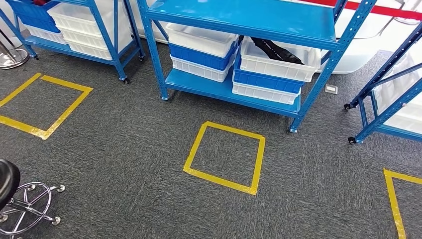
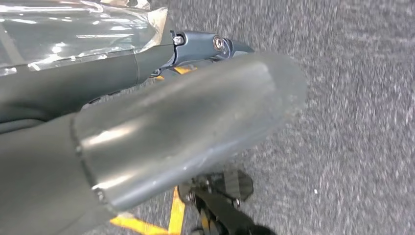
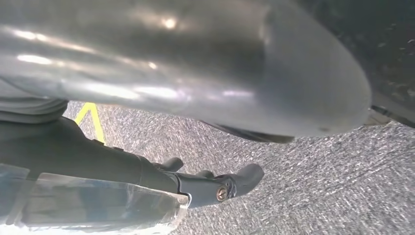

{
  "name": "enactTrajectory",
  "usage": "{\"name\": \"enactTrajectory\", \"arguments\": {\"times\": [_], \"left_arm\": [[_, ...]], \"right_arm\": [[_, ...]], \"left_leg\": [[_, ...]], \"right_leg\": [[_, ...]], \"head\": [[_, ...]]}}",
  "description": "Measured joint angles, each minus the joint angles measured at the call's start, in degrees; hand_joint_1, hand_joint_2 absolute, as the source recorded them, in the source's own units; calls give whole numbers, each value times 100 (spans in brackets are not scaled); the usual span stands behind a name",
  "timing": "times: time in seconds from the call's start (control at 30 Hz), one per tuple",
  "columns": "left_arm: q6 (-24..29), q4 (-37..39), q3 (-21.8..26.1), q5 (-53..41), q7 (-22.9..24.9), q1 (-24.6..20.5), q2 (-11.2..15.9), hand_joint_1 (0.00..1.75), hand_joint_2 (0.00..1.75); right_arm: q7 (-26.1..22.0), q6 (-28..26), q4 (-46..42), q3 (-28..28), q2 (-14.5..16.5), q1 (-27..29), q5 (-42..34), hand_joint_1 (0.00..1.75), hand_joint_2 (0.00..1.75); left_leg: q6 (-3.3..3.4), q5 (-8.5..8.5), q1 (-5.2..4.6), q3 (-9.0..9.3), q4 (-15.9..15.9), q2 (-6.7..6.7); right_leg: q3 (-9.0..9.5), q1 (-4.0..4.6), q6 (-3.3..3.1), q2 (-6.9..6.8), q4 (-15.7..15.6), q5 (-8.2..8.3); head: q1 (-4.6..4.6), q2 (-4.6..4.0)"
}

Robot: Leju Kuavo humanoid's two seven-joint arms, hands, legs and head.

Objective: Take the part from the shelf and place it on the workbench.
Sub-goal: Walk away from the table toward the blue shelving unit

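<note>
Ahead, your blue shelf (image 1: 239,22) stands beyond the yellow floor square (image 1: 225,157), a black part (image 1: 276,50) in its white bin (image 1: 278,62). Left hand (image 2: 186,132) and right hand (image 3: 195,63) hang over carpet; you cannot tell their grip.

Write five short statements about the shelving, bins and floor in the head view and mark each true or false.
1. The middle blue shelf holds stacked white and blue bins. True.
2. A dark object lies in the upper right white bin. True.
3. The yellow tape square in front of that shelf has a bin inside it. False: only grey carpet is inside.
4. The shelf's top deck carries a bin. False: it is bare.
5. A black stool stands at the lower left. True.
</note>
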Motion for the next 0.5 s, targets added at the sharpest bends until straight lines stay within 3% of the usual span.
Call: {"name": "enactTrajectory", "arguments": {"times": [0.17,0.43,0.5], "left_arm": [[4,0,0,0,-11,0,4,0,0],[157,0,0,-54,-22,-2,5,0,0],[204,-1,0,-89,-23,-6,14,0,0]], "right_arm": [[16,0,0,26,-3,3,7,0,0],[36,-4,0,42,-8,-1,5,0,0],[38,-12,0,42,-4,0,4,0,0]], "left_leg": [[47,18,-41,-21,7,-1],[67,4,-40,-15,7,-1],[123,-4,-49,-8,0,3]], "right_leg": [[48,-14,59,2,-19,33],[53,-23,61,1,-33,32],[71,-69,102,4,-75,53]], "head": [[-1,1],[-3,0],[-6,0]]}}
